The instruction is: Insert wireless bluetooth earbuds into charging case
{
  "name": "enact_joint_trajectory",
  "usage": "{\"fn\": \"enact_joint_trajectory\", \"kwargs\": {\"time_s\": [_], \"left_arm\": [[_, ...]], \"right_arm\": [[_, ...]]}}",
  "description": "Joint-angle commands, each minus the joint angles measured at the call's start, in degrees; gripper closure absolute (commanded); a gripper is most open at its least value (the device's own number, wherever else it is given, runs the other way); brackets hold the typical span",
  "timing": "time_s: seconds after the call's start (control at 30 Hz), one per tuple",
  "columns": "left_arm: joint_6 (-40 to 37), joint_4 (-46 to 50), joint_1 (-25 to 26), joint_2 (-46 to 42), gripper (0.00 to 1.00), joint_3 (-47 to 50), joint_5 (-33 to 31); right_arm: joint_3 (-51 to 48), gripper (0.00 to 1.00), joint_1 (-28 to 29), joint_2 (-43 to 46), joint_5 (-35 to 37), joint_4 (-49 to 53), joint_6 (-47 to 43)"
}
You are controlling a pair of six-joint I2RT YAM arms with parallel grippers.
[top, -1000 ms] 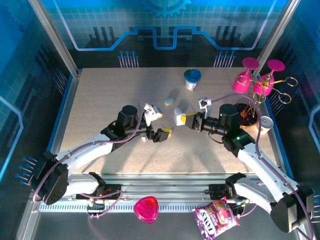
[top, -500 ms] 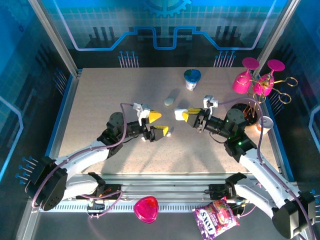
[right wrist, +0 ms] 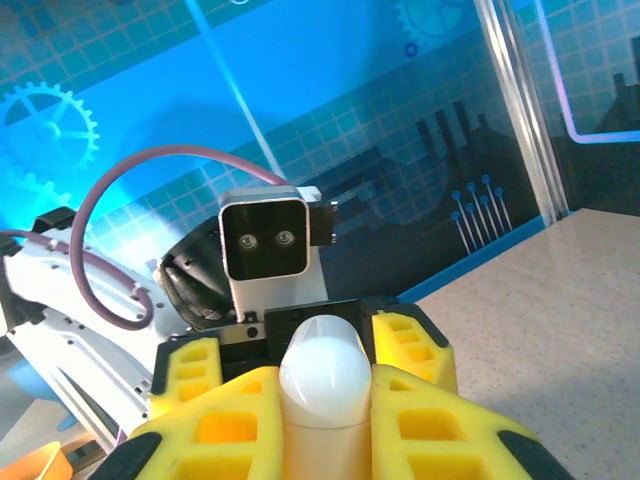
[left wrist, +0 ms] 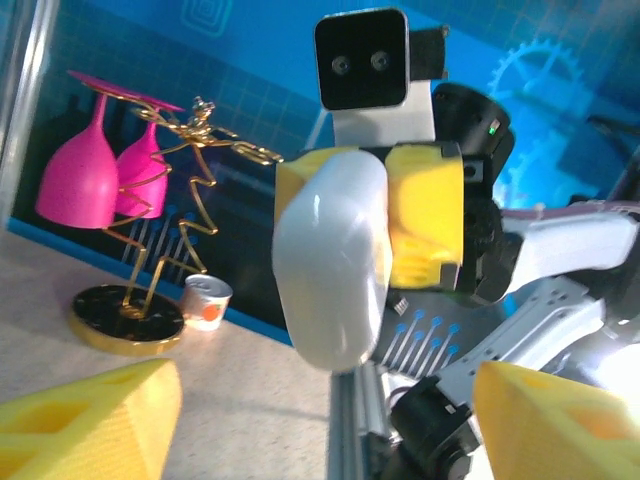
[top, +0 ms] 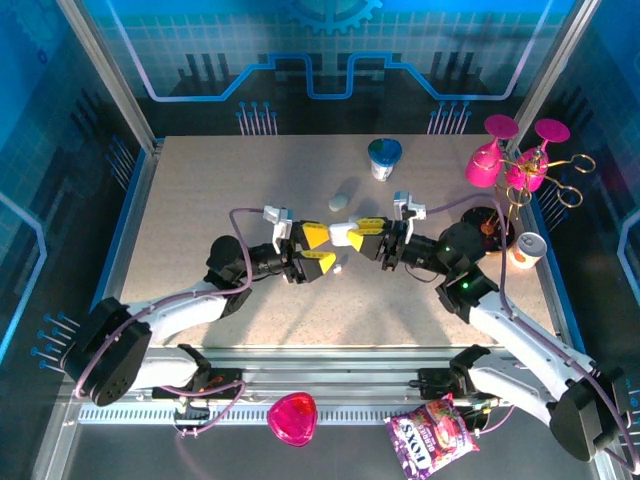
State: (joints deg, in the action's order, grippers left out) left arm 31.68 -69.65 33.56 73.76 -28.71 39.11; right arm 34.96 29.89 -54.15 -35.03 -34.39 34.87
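My right gripper (top: 358,235) is shut on a white pebble-shaped charging case (top: 341,235), holding it above the table's middle and pointing it left. In the right wrist view the case (right wrist: 322,375) stands up between the yellow fingers (right wrist: 215,430). My left gripper (top: 317,249) faces it, open, its yellow fingertips (top: 313,235) just beside the case's free end. In the left wrist view the case (left wrist: 330,265) hangs ahead between the spread fingers (left wrist: 90,420), not touched by them. A tiny white earbud (top: 337,269) lies on the table under the left gripper's tip.
A second pale oval case (top: 340,200) lies further back, near a lidded cup (top: 384,158). Pink glasses on a gold stand (top: 515,165) and a small can (top: 527,248) occupy the right side. A pink dish (top: 292,417) and a sweets packet (top: 432,435) lie beyond the front rail.
Both grippers have come together at the table's middle. The right one carried the case left towards the left gripper, whose jaws have narrowed somewhat.
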Motion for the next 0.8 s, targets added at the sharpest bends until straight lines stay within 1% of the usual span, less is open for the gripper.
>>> {"fn": "enact_joint_trajectory", "kwargs": {"time_s": [0.0, 0.23, 0.47, 0.57, 0.77], "left_arm": [[4.4, -10.6, 0.6, 2.0, 0.29, 0.0, 2.4], [2.5, -10.6, 1.3, 1.3, 0.42, -0.5, 2.7], [2.9, -10.6, 1.7, 1.7, 0.62, -2.1, 3.6], [2.9, -10.6, 1.7, 1.7, 0.63, -2.3, 3.4], [2.7, -10.6, 1.7, 1.4, 0.62, -2.5, 3.2]], "right_arm": [[1.7, 0.94, 1.0, -0.7, -0.9, -4.7, -1.2], [2.0, 0.94, 1.4, -2.8, -2.1, -7.6, 0.4], [2.0, 0.94, 1.8, -4.7, -3.1, -10.1, 1.2], [2.1, 0.94, 1.9, -5.4, -3.6, -10.2, 1.1], [1.9, 0.94, 2.0, -5.6, -4.1, -9.8, 0.9]]}}
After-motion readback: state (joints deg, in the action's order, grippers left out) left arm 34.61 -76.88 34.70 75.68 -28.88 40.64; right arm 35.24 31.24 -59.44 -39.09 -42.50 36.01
